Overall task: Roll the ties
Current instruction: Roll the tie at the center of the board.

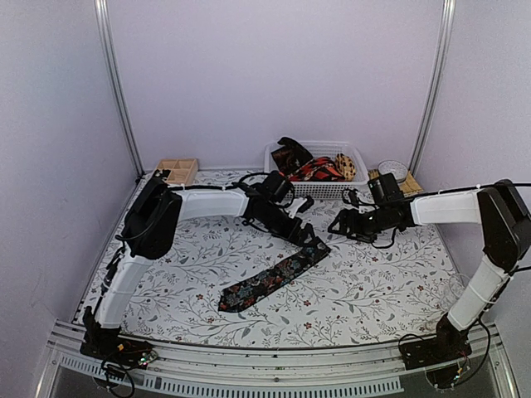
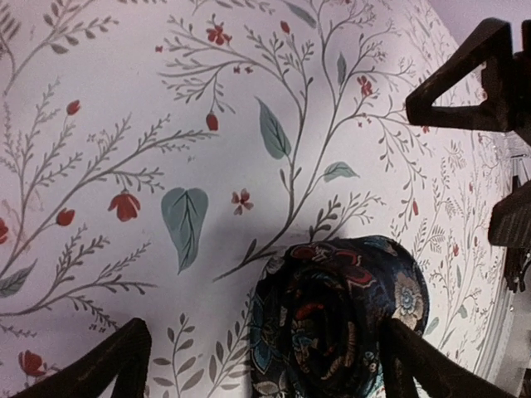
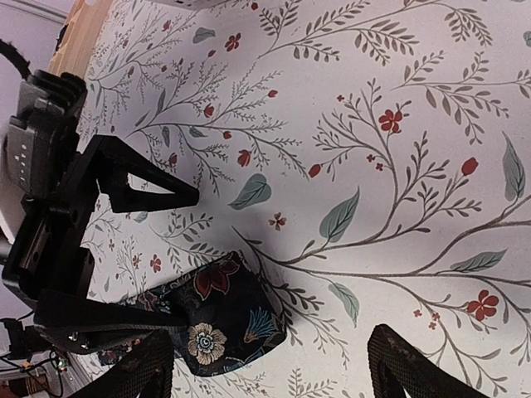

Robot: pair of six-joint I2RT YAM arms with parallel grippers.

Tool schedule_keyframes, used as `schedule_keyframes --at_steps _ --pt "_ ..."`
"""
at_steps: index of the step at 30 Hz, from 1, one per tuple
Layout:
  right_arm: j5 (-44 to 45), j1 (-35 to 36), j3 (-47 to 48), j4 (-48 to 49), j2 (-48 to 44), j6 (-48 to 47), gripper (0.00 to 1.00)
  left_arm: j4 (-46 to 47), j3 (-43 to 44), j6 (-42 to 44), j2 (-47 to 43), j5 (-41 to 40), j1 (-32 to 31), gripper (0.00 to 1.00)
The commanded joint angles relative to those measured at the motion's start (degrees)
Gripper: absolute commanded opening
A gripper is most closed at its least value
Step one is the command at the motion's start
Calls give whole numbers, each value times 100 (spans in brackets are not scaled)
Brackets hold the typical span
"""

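Top external: tie point(image 1: 274, 280) diagonal, near-left to far-right

Soft, even light; faint shadows.

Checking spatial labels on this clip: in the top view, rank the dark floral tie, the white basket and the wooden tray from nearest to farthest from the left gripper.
1. The dark floral tie: mid-table, its rolled end right at the left gripper.
2. The white basket: just behind the gripper, at the back edge.
3. The wooden tray: back-left corner, clearly farthest.
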Motion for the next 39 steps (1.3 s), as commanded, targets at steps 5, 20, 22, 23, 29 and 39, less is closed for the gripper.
schedule_keyframes --at_steps 5,20,22,23,29,39 --pt "-606 -68 39 178 533 -32 80 -169 -929 298 -331 -78 90 92" --pt "-1900 -56 220 816 1258 -166 80 -89 -1741 535 -492 185 96 71" --pt "-2147 -59 247 954 1365 -152 80 -110 -1788 572 -482 178 97 69" --pt "-2265 -55 267 1006 1419 -146 80 -109 -1810 584 -485 163 97 67" --pt "-2828 45 451 1048 1769 -214 80 -133 -1874 638 -463 108 79 63" --pt "-3011 287 672 737 2055 -401 73 -157 -1958 700 -522 -12 51 62"
